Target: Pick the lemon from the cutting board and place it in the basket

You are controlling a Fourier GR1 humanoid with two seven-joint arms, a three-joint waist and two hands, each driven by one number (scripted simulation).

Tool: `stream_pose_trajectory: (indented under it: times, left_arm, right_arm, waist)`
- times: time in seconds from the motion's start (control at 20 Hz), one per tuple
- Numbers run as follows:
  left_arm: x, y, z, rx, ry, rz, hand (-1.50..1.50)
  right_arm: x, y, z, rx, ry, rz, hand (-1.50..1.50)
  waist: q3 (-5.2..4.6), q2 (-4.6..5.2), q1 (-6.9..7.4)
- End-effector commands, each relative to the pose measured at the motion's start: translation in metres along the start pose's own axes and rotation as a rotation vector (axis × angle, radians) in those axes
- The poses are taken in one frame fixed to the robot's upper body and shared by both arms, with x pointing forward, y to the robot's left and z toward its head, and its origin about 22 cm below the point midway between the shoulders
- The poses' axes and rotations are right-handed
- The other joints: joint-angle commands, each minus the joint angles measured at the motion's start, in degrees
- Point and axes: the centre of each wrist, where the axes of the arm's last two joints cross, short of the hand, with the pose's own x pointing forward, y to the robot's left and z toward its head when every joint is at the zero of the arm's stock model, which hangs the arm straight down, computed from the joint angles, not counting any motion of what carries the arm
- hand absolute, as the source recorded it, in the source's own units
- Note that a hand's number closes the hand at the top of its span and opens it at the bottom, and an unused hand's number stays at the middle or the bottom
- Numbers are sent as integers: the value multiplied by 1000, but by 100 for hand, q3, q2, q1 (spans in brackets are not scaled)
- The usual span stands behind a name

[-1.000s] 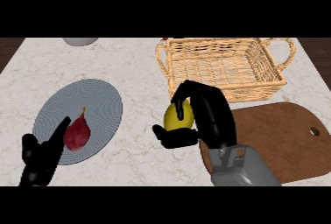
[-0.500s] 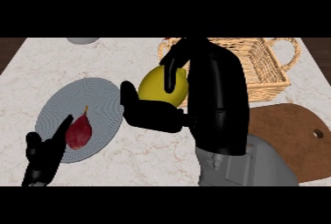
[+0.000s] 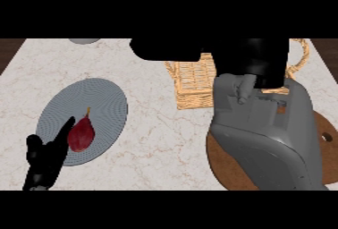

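My right forearm (image 3: pixel 264 134) is raised close to the view and covers most of the wicker basket (image 3: pixel 192 85). At the top of the picture my right hand (image 3: pixel 218 51) shows as a black mass over the basket. The lemon shows nowhere; I cannot tell whether the hand holds it. The brown cutting board (image 3: pixel 221 163) peeks out from under the forearm at the lower right, and what shows of it is bare. My left hand (image 3: pixel 43 156) rests open at the lower left, fingers up.
A grey plate (image 3: pixel 99 96) at the left holds a dark red pear-shaped fruit (image 3: pixel 81 134), next to my left hand. A grey round object (image 3: pixel 84 40) is cut off by the picture's top edge.
My right arm has risen and swung over the basket, and now hides the lemon that showed in its hand before. The left hand has barely moved.
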Motion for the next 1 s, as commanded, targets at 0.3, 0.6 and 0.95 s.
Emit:
stream_pose_trajectory:
  times: [0.3,0.6,0.95]
  left_arm:
    - [-33,-18,12,-42,158,32,0]
    - [-28,-6,1,-33,144,31,0]
    - [-40,-17,7,-32,154,39,0]
  right_arm:
    - [-30,-7,-65,6,154,82,150]
    - [-70,16,-68,37,203,-21,150]
    - [-116,25,-84,10,243,-135,150]
  waist:
    - [-74,88,63]
    - [-72,88,22]
    - [-71,103,56]
